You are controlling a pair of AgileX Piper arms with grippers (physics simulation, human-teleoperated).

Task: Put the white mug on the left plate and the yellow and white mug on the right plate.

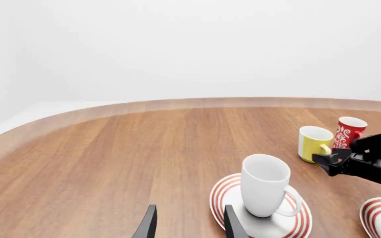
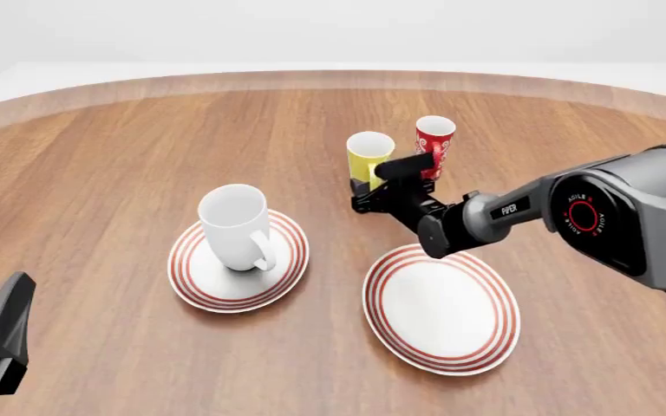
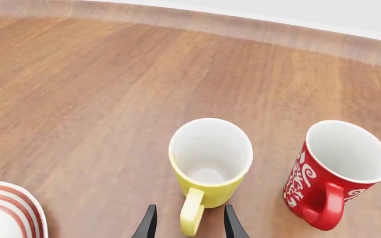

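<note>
Jaws apart, right gripper [image 3: 184,222] straddles the yellow and white mug [image 3: 210,163] handle, arm outstretched

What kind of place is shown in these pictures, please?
Likely a simulated tabletop test scene, not a real room: a rounded wooden table against blank white, set only with mugs and red-ringed plates, with a robot gripper.
</note>
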